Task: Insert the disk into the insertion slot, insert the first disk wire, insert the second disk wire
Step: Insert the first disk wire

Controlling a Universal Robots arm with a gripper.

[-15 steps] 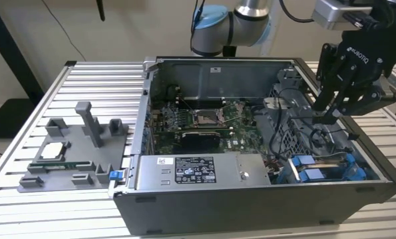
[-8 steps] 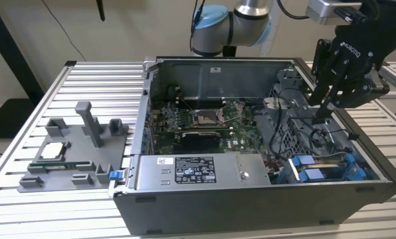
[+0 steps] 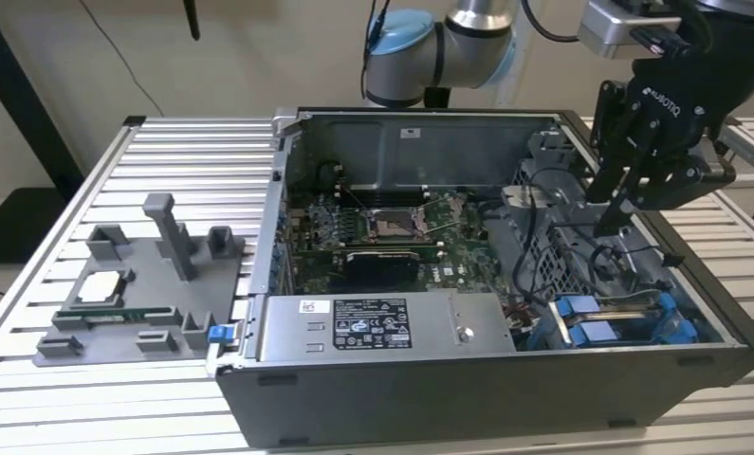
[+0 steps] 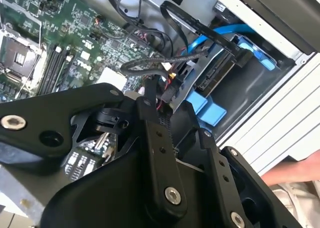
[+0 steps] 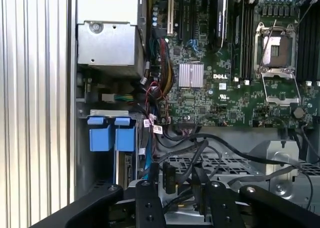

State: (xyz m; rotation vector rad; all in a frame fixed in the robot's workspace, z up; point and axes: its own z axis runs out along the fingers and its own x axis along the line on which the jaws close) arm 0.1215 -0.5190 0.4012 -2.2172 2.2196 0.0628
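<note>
The open computer case [image 3: 478,389] stands on the slatted table. The disk [image 3: 630,305], in its blue carrier [image 3: 592,332], lies in the insertion slot [image 3: 687,327] at the case's front corner on the exterior view's right. Its blue tabs [image 5: 112,135] also show in both wrist views [image 4: 210,110]. My gripper [image 3: 608,223] hangs above the perforated cage, up and back from the slot. It looks open above the black connector of a disk wire [image 4: 150,90], whose black cable [image 4: 145,64] loops away beside red and yellow leads. That connector [image 5: 168,177] sits below the fingertips.
A grey power-supply box [image 3: 377,325] fills the case's front. The motherboard [image 3: 377,227] lies behind it. Loose black cables [image 5: 235,155] cross the perforated cage [image 5: 225,164]. A grey fixture [image 3: 137,294] with parts stands at the exterior view's left. A person's hand [image 4: 295,175] rests beside the case.
</note>
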